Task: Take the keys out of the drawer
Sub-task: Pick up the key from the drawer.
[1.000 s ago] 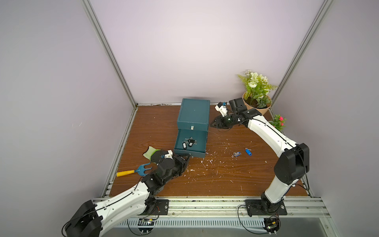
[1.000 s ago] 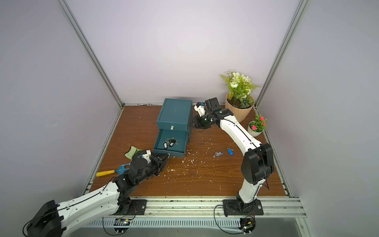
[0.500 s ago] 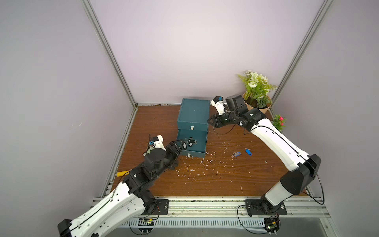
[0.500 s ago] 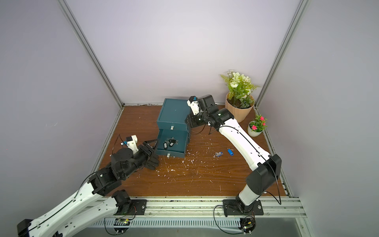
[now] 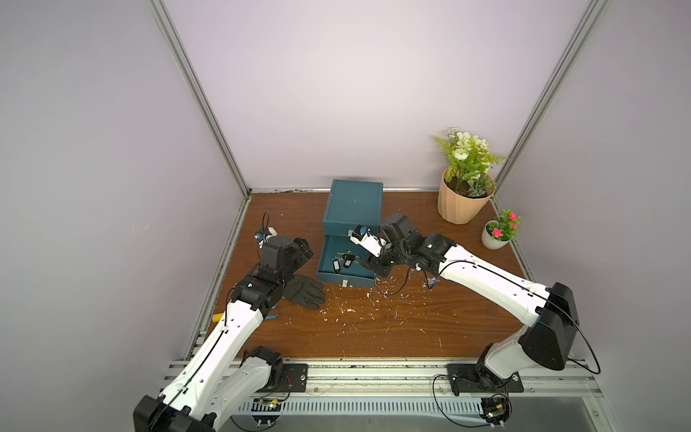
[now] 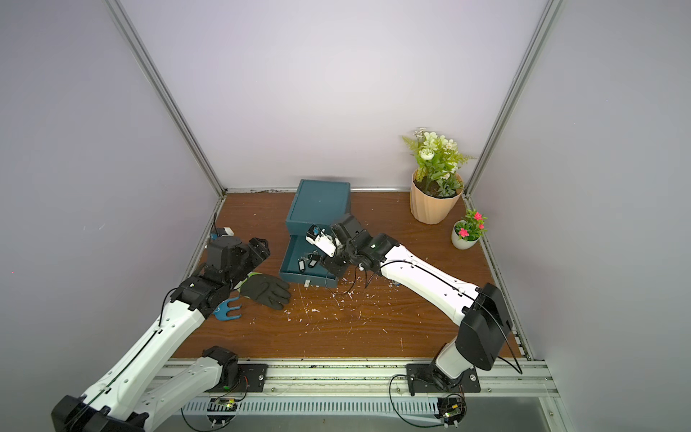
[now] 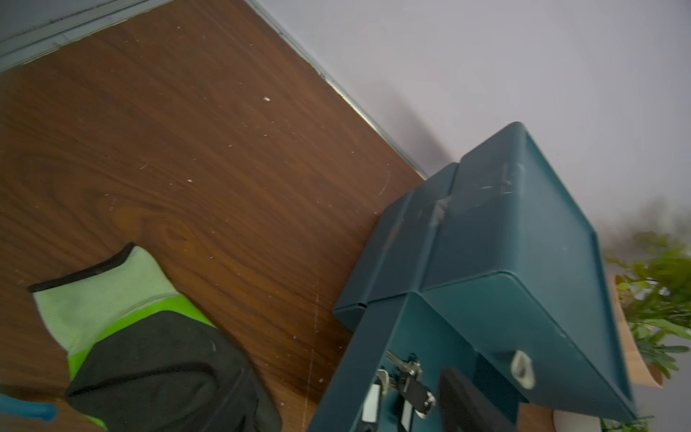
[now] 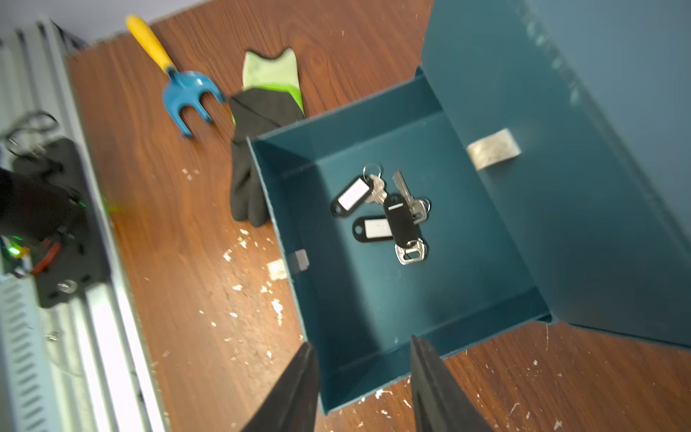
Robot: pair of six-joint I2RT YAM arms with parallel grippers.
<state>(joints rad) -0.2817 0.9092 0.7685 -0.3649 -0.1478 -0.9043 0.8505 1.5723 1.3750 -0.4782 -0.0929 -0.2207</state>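
The keys [image 8: 389, 217] are silver, ringed to black tags with white labels, and lie bunched on the floor of the open teal drawer [image 8: 288, 187]. Both top views show the keys [image 5: 343, 260] [image 6: 308, 262] inside the drawer [image 5: 346, 278] [image 6: 308, 278]. My right gripper [image 8: 364, 377] hovers open and empty over the drawer's right front corner; in both top views it [image 5: 375, 266] [image 6: 332, 267] sits just right of the keys. My left gripper [image 5: 304, 247] [image 6: 261, 247] hangs raised to the left of the drawer, open, holding nothing. The left wrist view catches the keys [image 7: 407, 381] past the drawer's side wall [image 7: 355, 374].
The teal cabinet [image 5: 353, 205] stands behind the drawer. A black and green glove [image 5: 304, 293] [image 8: 258, 112] lies left of the drawer beside a blue hand rake [image 6: 226, 312] [image 8: 187, 93]. Two potted plants [image 5: 463, 194] [image 5: 499, 233] stand at the back right. White flecks litter the wood.
My left arm has swung from the drawer's front up and to the left. My right arm has come from beside the cabinet down to the drawer's right side.
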